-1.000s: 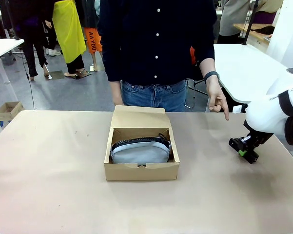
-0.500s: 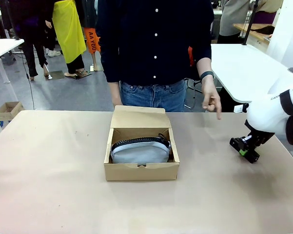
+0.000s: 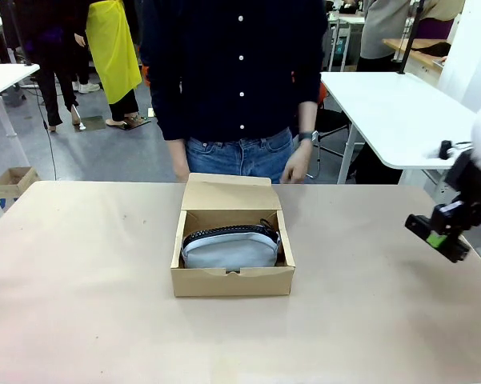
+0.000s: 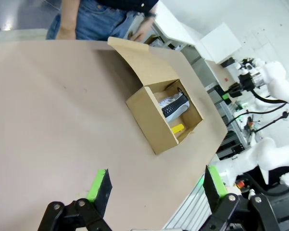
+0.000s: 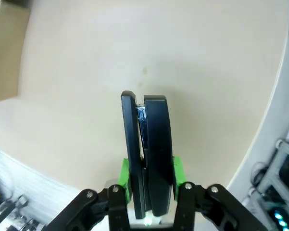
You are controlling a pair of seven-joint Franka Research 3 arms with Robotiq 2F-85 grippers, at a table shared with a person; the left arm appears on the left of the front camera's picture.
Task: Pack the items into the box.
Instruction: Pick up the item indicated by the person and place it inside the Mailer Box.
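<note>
Our right fingers [image 5: 125,177] are clenched on the small black stapler [image 5: 151,139], near the right edge of the desk [image 3: 80,280]. Our left fingers [image 4: 99,186] are spread wide and hold nothing. The grey-blue pouch [image 3: 230,250] lies inside the open cardboard box [image 3: 232,281] in the middle of the desk.

Grey-blue pouch [image 3: 230,250] lies in open box [image 3: 232,282]; stapler [image 5: 151,154] gripped aloft.

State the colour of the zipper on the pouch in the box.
Black zipper; the front view shows it best.
</note>
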